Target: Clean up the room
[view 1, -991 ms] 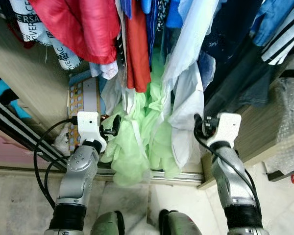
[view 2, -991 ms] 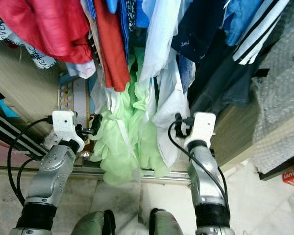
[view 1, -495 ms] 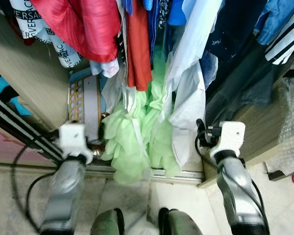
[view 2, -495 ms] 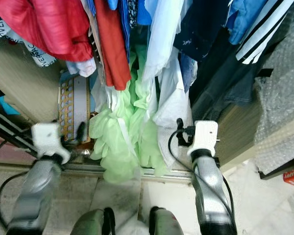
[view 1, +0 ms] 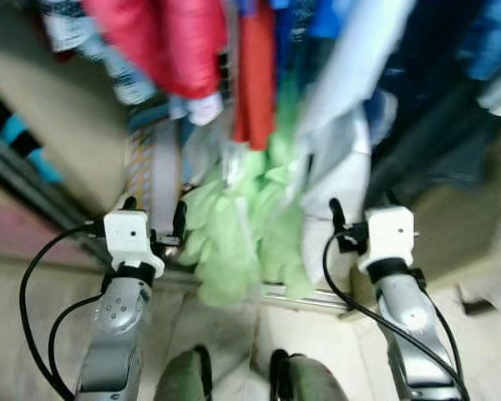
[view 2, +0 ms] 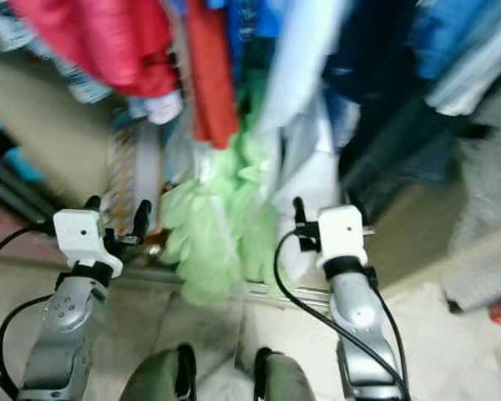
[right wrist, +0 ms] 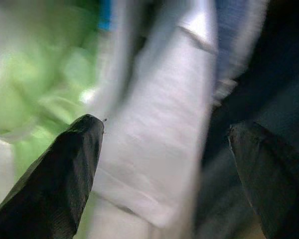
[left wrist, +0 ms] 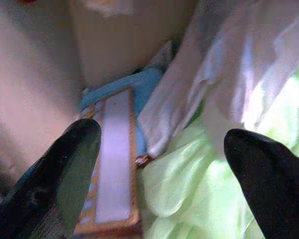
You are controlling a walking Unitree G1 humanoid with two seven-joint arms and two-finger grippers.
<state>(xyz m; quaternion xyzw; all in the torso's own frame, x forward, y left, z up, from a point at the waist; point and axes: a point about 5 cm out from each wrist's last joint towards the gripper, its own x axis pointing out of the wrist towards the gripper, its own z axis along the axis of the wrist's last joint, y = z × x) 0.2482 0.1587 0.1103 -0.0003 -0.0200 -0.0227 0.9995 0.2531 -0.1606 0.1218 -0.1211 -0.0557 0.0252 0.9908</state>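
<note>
Head camera, blurred: the left gripper [view 1: 154,224] and right gripper [view 1: 344,219] are raised before a wardrobe of hanging clothes, a pale green garment [view 1: 234,242] spilling over its sliding-door track [view 1: 301,294].

Left wrist: fingers spread and empty, aimed at a patterned flat box [left wrist: 112,164] beside the green fabric.

Right wrist: fingers apart, facing a white shirt [right wrist: 159,144]. Steadying first would help any grasp.
</note>
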